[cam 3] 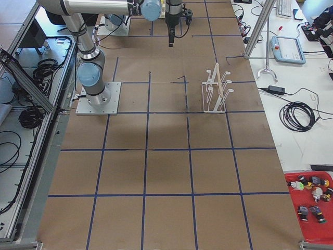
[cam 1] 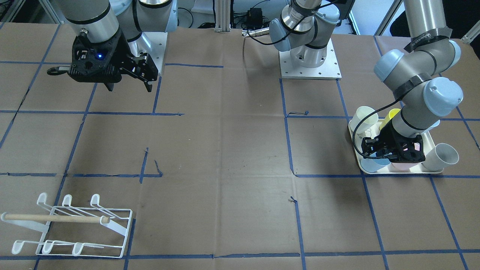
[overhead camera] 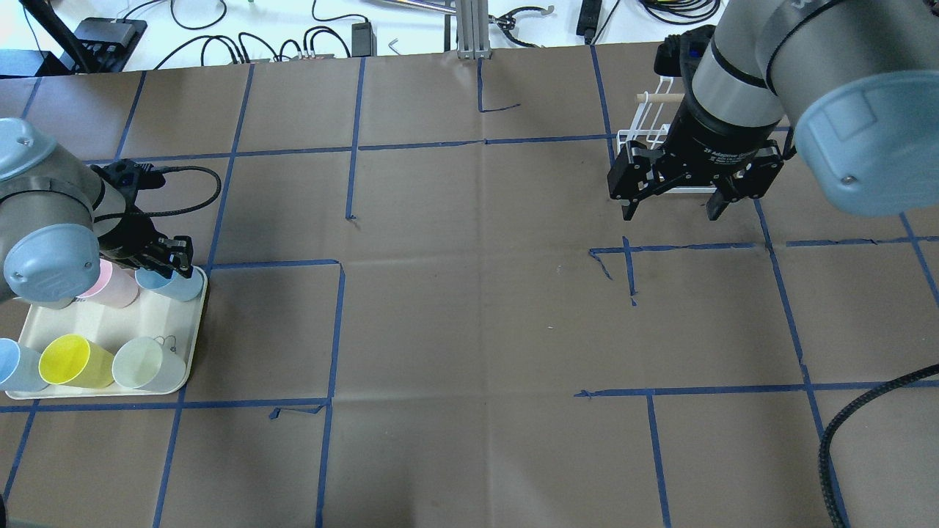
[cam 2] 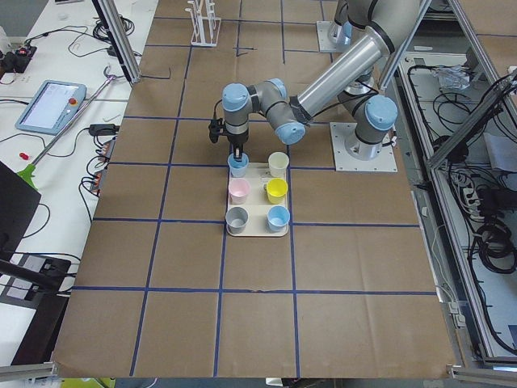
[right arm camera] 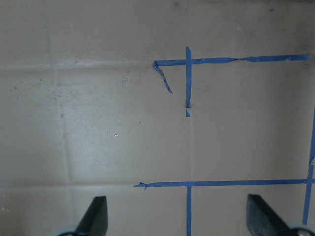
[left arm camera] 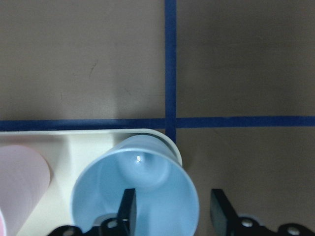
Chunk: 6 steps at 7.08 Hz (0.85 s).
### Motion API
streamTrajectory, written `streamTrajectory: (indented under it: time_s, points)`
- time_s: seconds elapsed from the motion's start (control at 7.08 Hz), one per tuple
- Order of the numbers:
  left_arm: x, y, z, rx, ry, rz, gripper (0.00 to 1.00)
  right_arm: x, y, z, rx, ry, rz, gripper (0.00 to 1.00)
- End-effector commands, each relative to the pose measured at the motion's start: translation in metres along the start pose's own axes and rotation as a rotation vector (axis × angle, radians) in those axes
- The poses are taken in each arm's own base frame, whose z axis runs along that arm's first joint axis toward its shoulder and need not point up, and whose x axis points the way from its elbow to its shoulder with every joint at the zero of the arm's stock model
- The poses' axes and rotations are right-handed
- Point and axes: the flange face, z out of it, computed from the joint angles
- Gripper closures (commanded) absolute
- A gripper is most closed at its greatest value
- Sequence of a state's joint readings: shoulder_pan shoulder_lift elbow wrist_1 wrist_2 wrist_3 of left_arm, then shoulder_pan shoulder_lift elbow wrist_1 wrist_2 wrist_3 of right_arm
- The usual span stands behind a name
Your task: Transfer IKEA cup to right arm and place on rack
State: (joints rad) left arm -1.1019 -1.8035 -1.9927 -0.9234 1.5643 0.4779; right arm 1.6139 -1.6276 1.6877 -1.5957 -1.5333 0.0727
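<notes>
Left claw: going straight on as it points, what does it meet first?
Likely the blue cup: the left claw straddles its wall, one finger inside toward its floor, the other outside over table. Which lands first is unclear.

Bright, even light from above casts only faint, soft shadows. A pale sheen lies on the brown paper. The close blue cup looks slightly soft.

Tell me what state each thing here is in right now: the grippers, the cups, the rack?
Blue cup, upright, open end up, in a corner of the tray.
Left gripper, open, one finger inside that cup, one outside.
Right gripper, open, holding nothing.
Yellow cup, upright on the tray.
Rack, no cups on it.
</notes>
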Motion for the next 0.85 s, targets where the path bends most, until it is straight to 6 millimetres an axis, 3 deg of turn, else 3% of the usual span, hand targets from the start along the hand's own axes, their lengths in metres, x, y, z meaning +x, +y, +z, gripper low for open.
streamTrajectory:
  time_s: [0.0,0.28,0.57,0.71]
  points:
    - [0.0,-0.002,-0.008,0.02,0.0,0.0,1.0,0.0,-0.002,-0.002,0.021,-0.004,0.017,0.0]
    - [-0.003,-0.013,-0.048,0.035,-0.005,0.002,1.0,-0.007,-0.011,-0.007,0.113,-0.077,0.165,0.0]
    - [-0.003,-0.031,-0.117,0.002,0.039,-0.008,1.0,-0.011,-0.016,0.007,0.259,-0.152,0.268,0.0]
    - [-0.003,-0.043,-0.163,-0.01,0.044,-0.005,1.0,-0.017,-0.017,0.014,0.323,-0.233,0.266,0.0]
